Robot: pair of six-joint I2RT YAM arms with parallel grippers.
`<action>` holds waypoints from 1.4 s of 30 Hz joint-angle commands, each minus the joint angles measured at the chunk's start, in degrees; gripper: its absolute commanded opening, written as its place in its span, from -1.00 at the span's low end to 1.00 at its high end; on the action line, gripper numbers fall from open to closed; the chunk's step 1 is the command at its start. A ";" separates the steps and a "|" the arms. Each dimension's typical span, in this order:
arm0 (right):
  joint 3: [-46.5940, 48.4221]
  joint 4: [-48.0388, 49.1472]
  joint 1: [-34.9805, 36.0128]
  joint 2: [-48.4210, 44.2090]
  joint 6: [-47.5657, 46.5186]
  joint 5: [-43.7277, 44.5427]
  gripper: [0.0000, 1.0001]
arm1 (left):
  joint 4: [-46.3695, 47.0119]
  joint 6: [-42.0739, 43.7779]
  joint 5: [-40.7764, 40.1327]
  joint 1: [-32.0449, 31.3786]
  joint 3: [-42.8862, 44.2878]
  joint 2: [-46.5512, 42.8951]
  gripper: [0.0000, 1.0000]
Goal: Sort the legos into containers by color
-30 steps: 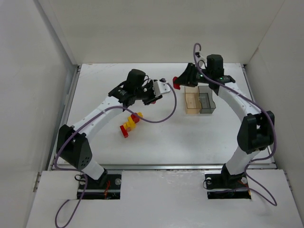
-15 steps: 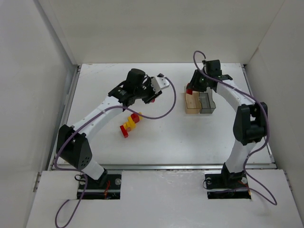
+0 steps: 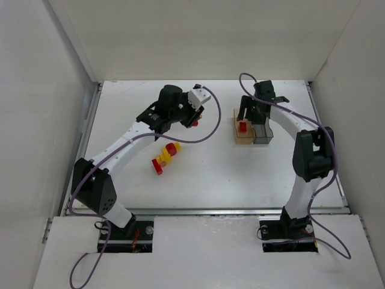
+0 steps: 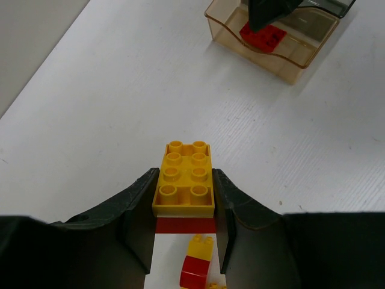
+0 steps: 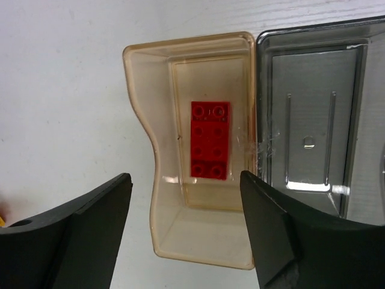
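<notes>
1. The right gripper [image 5: 185,180] is hanging straight over the amber bin [image 5: 141,138] with its fingers spread wide and nothing between them. A red brick [image 5: 210,139] is lying flat on that bin's floor, studs up, so it's looking like red is going in amber
2. The grey bin [image 5: 337,120] joined to its side is sitting with nothing in it, so I'm guessing that one is waiting for the yellows
3. The left gripper [image 4: 183,198] is pinching a yellow brick [image 4: 183,180] by its long sides, up off the table [image 3: 198,174]. Gripping across the narrow width is making sense, since the fingers are pressing on flat walls rather than corners
4. A red piece [image 4: 183,224] is showing right under the yellow one. I can't tell if it's clipped on or just lying lower down. If it's attached, it's going to mess up the sort
5. The rest of the pile [image 3: 163,158], red and yellow mixed, is sitting on the table near the left arm, well apart from the bins, so the job is looking barely started
6. The right arm is parking right over the bins, so it's probably needing to clear off before the yellow one gets dropped in grey
</notes>
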 commanded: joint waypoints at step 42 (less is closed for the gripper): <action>-3.21 40.96 16.70 -14.62 11.50 -23.57 0.44 | 20.24 -35.35 -5.58 2.63 6.15 0.70 -1.00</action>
